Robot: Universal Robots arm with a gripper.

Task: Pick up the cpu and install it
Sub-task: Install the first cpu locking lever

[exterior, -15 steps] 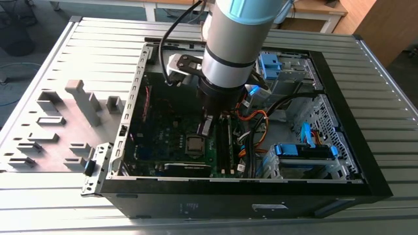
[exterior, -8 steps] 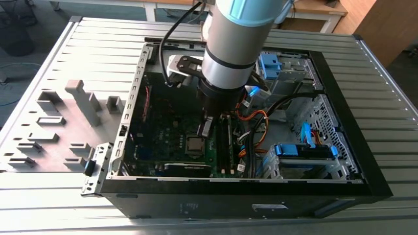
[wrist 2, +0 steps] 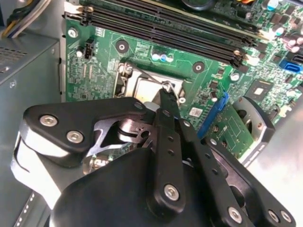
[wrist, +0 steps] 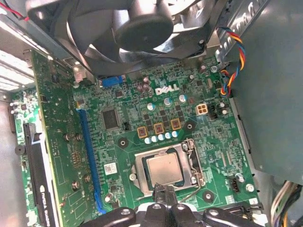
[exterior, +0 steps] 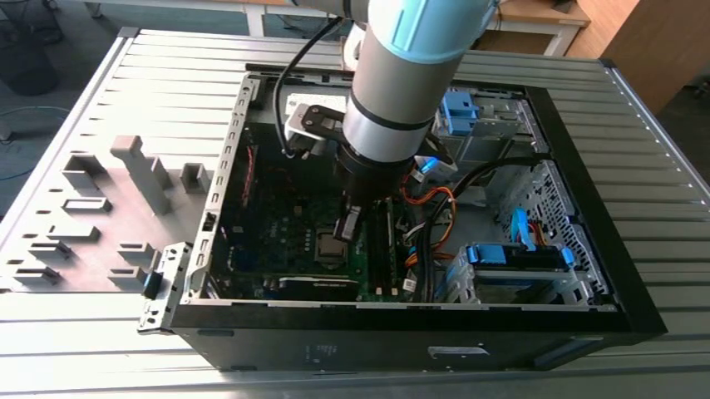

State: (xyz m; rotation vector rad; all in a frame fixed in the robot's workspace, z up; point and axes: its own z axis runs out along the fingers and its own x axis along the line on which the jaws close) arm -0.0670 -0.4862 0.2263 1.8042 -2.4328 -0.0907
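Tool [wrist: 163, 193] fingertips sit pinched together, holding nothing, at the edge of the cpu [wrist: 164, 168], which lies in its motherboard [wrist: 189, 127] socket.

CPU [wrist: 164, 169] sits in the socket frame [wrist: 163, 170] on the motherboard [wrist: 142, 137] — inside the PC case [exterior: 421, 324]. Gripper [wrist: 163, 191] just beside the socket's edge, possibly touching it. Memory sticks [wrist 2: 161, 28] lie beyond the socket — in the second wrist view.

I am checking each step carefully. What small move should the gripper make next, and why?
Probably lift straight up a little: the cpu appears to lie flat in its socket, and the gripper hangs right at the socket's edge.
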